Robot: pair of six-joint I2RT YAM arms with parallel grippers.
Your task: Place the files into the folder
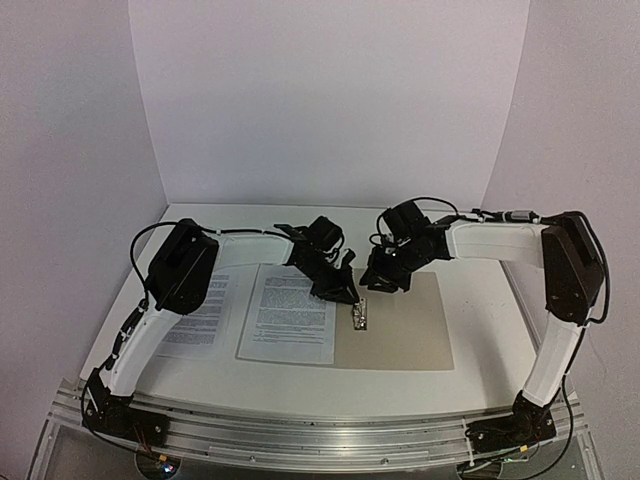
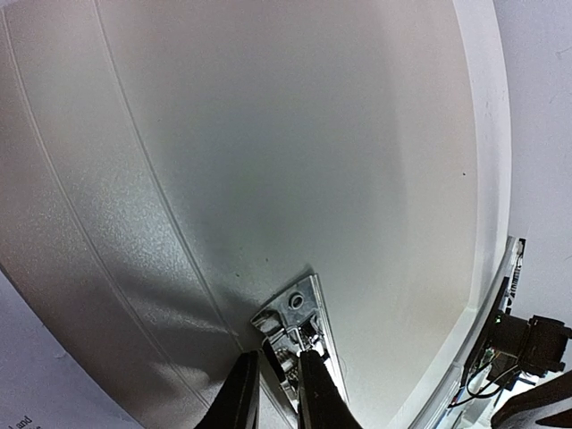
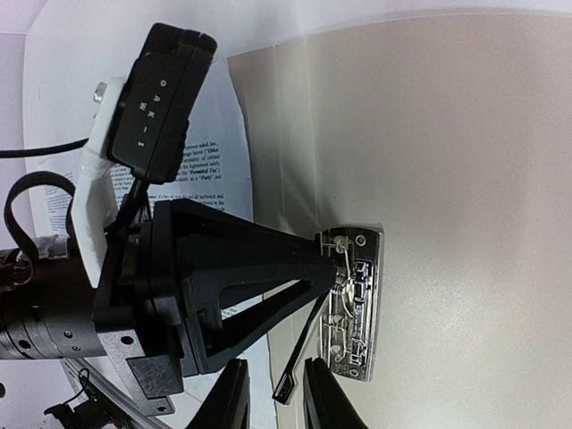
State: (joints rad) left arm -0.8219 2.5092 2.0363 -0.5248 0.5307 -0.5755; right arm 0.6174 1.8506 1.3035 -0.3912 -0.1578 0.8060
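Note:
The beige folder [image 1: 410, 330] lies open on the table, its metal clip [image 1: 361, 313] at the spine. One printed file sheet [image 1: 290, 315] rests on the folder's left cover. A second sheet [image 1: 195, 320] lies on the table to the left, partly under the left arm. My left gripper [image 1: 345, 293] points down at the clip [image 2: 299, 313], its fingers [image 2: 317, 393] slightly apart. My right gripper [image 3: 279, 398] stands a little open over the clip. The clip's thin black lever [image 3: 308, 344] reaches into the gap, gripped by neither finger.
White walls close in the table at the back and both sides. An aluminium rail [image 1: 300, 430] with both arm bases runs along the near edge. The left gripper's body [image 3: 223, 286] crowds the clip from the left in the right wrist view.

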